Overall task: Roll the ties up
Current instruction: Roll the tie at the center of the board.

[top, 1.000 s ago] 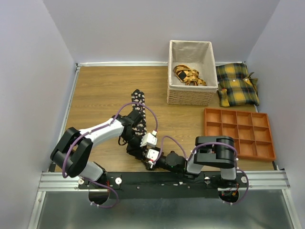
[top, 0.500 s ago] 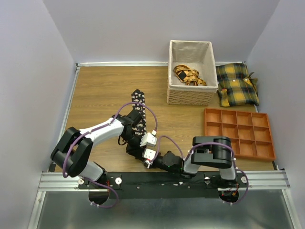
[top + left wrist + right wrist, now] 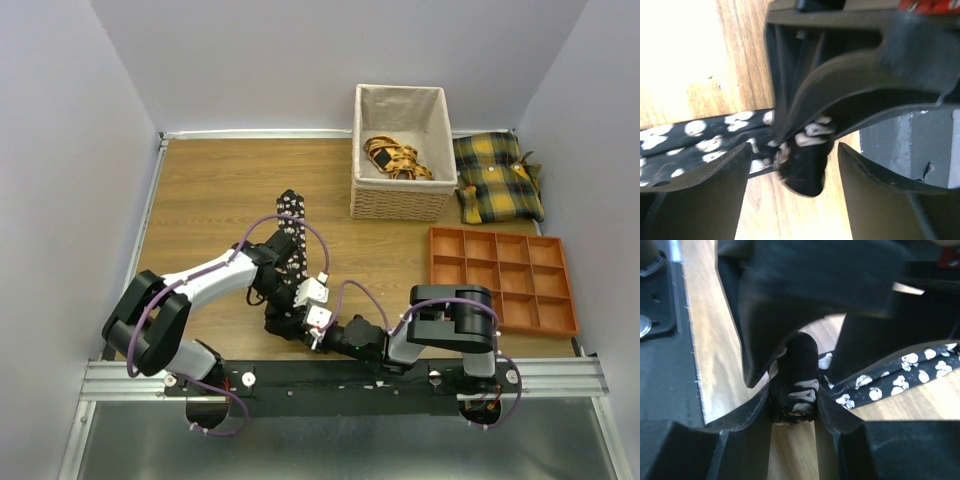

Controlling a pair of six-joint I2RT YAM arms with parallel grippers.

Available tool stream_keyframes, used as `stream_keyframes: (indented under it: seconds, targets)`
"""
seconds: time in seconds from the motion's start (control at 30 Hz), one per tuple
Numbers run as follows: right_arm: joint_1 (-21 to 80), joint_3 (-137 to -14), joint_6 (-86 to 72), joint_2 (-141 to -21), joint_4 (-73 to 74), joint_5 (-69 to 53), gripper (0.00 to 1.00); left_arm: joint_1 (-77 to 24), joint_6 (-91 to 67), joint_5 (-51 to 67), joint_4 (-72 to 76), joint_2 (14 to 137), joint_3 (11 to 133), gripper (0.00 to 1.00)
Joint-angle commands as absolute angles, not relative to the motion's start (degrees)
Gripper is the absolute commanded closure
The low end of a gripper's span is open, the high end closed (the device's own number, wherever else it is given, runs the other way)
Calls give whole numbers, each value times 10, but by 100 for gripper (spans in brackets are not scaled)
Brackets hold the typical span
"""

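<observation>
Right wrist, coiled floral fabric tie (image 3: 794,385), woodgrain table (image 3: 722,375)

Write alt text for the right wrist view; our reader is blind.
The right end effector pinches a small rolled coil of the black, white-flowered tie over the wooden table. The tie's unrolled length trails off to the right.

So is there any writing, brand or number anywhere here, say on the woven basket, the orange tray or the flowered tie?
No text can be read.
The woven basket, the orange plastic compartment tray and the black flowered necktie show no words.
A red patch at the top edge of the left wrist view is cut off and too blurred to read.
</observation>
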State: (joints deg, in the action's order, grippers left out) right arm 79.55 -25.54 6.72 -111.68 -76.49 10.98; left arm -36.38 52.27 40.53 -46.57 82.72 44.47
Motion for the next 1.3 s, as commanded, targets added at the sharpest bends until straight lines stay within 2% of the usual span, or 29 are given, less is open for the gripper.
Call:
stream_keyframes:
  seconds: [0.0, 0.03, 0.57, 0.67, 1.0, 1.1, 1.27]
  targets:
    - [799, -247, -31, -1099, -812, 105, 80, -364, 528, 408, -447, 780, 412, 5]
    - [799, -249, -38, -1098, -793, 99, 80, -364, 525, 410, -437, 766, 410, 1]
    - [789, -297, -190, -1145, -666, 25, 81, -319, 540, 423, -452, 642, 377, 1]
    - [789, -298, -193, -1151, -650, 46, 83, -310, 538, 432, -439, 628, 374, 1]
    - [794, -323, -118, -1143, -570, 85, 84, -278, 539, 345, -317, 675, 359, 1]
    - [794, -317, -128, -1148, -564, 83, 84, -230, 624, 405, -378, 686, 380, 1]
    - [794, -322, -140, -1162, -547, 78, 85, -217, 735, 424, -495, 693, 388, 1]
